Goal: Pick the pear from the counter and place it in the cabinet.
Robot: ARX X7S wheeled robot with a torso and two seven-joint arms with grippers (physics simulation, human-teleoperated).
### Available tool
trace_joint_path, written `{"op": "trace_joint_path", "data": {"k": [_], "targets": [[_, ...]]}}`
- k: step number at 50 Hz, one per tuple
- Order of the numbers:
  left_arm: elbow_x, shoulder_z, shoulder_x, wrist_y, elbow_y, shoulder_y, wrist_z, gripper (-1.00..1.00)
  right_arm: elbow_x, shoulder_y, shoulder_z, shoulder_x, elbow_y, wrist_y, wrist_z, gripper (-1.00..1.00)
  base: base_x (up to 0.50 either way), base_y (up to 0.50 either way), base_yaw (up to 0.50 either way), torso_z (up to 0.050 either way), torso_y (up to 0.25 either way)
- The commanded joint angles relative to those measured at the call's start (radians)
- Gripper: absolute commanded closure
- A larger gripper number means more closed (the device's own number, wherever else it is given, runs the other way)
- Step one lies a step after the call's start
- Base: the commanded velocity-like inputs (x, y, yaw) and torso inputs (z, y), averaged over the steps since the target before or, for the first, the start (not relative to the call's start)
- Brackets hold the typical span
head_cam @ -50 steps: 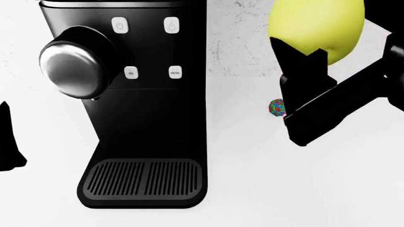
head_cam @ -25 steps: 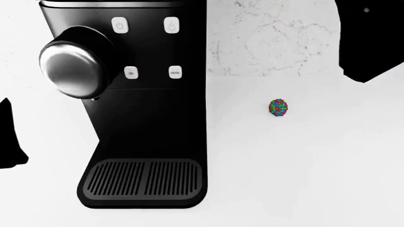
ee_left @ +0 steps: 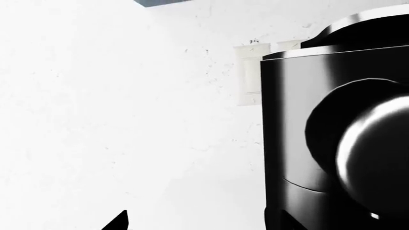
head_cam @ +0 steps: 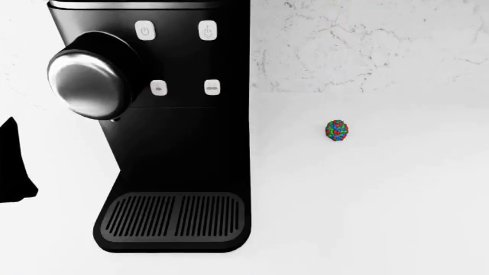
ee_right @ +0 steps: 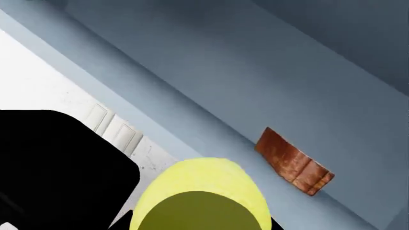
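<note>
While the right gripper (ee_right: 198, 225) clasps the pear (ee_right: 201, 191) up beside a blue cabinet front (ee_right: 268, 81) with a reddish-brown handle (ee_right: 294, 161), the coffee machine (head_cam: 164, 132) and speckled ball (head_cam: 337, 130) sit on the counter (head_cam: 382, 200); the left gripper's (head_cam: 14, 163) state cannot be told.

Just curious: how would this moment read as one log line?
right hand: holds pear | near blue cabinet | left hand: idle | ball on counter

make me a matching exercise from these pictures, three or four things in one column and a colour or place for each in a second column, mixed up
Things:
1. pear
2. ball
3. coffee machine
4. handle

Descriptions:
A. black, with a ribbed drip tray
B. yellow-green, close to the right wrist camera
C. brown, on the blue-grey cabinet
D. speckled red, blue and green, alone on the counter

Pairs: 1-B, 2-D, 3-A, 4-C
</note>
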Motion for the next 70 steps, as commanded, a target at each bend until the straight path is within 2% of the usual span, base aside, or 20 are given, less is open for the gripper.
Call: {"op": "trace_joint_path", "data": {"k": [1, 26, 36, 39, 44, 49, 70], "targets": [[0.004, 0.021, -0.007, 0.007, -0.003, -0.013, -0.004, -1.00, -0.471, 0.027, 0.004, -0.074, 0.075, 0.028, -0.396, 1.00, 0.00, 0.00, 0.00, 0.000, 0.000], [0.021, 0.064, -0.012, 0.015, -0.009, -0.033, -0.008, -1.00, -1.437, 0.031, 0.049, -0.293, 0.274, 0.043, -1.111, 1.00, 0.00, 0.00, 0.00, 0.000, 0.000], [0.019, 0.090, -0.027, 0.023, -0.009, -0.047, -0.021, -1.00, -1.895, 0.031, 0.086, -0.400, 0.453, -0.001, -1.409, 1.00, 0.00, 0.00, 0.00, 0.000, 0.000], [0.022, 0.101, -0.030, 0.026, -0.009, -0.052, -0.022, -1.00, -1.975, 0.030, 0.105, -0.424, 0.511, -0.031, -1.454, 1.00, 0.00, 0.00, 0.00, 0.000, 0.000], [0.026, 0.110, -0.032, 0.027, -0.011, -0.057, -0.024, -1.00, -2.235, 0.031, 0.204, -0.497, 0.639, -0.127, -1.590, 1.00, 0.00, 0.00, 0.00, 0.000, 0.000], [0.043, 0.134, -0.030, 0.032, -0.016, -0.066, -0.020, -1.00, -2.607, 0.031, 0.426, -0.591, 0.760, -0.268, -1.740, 1.00, 0.00, 0.00, 0.00, 0.000, 0.000], [0.091, 0.179, -0.014, 0.034, -0.025, -0.078, 0.002, -1.00, -2.542, 0.032, 0.472, -0.593, 0.942, -0.329, -1.608, 1.00, 0.00, 0.00, 0.00, 0.000, 0.000]]}}
